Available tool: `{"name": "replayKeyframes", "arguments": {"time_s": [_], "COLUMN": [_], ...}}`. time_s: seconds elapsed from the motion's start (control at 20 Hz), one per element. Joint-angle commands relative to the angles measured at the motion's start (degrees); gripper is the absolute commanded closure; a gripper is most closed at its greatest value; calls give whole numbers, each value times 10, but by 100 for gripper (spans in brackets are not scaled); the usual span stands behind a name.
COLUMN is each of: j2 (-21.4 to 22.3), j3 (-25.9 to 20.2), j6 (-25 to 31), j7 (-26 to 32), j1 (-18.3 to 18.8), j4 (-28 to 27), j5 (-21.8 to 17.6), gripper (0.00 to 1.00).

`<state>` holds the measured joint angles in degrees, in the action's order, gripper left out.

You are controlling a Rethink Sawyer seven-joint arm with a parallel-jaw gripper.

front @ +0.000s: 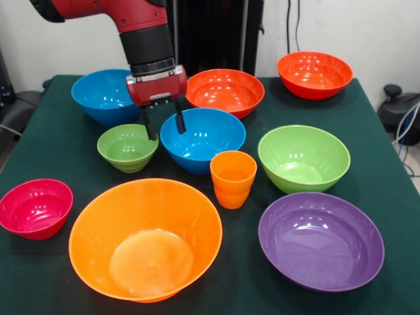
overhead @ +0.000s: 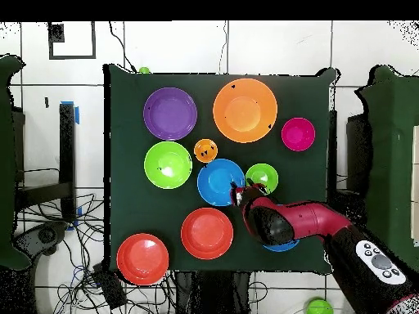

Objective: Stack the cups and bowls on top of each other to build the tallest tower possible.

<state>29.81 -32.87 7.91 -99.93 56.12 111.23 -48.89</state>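
My gripper (front: pixel 164 124) is open and empty, its two black fingers (front: pixel 149 125) pointing down. It hangs over the left rim of the middle blue bowl (front: pixel 202 139), beside the small ribbed green bowl (front: pixel 127 147). The orange cup (front: pixel 233 178) stands upright in front of that blue bowl. A second blue bowl (front: pixel 104 96) sits behind the gripper. In the overhead view the gripper (overhead: pixel 239 195) is between the blue bowl (overhead: pixel 220 181) and the small green bowl (overhead: pixel 262 177), and the cup (overhead: pixel 205 150) is beside them. All bowls stand singly on the table.
Two red-orange bowls (front: pixel 225 92) (front: pixel 314 74) stand at the back. The large green bowl (front: pixel 303 157), purple bowl (front: pixel 320 239), large orange bowl (front: pixel 146 237) and crimson bowl (front: pixel 35 207) stand toward the front. The green table (front: pixel 387 157) ends close to the outer bowls.
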Motion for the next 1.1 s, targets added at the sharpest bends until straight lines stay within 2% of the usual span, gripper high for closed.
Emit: {"name": "replayKeyframes", "arguments": {"time_s": [0.05, 0.3, 1.1], "j2": [3, 20, 44], "j3": [7, 38, 76], "j6": [34, 34, 54], "j7": [12, 23, 35], "j1": [-41, -70, -114], "j4": [7, -8, -34], "j5": [-33, -65, -101], "gripper": [0, 0, 0]}}
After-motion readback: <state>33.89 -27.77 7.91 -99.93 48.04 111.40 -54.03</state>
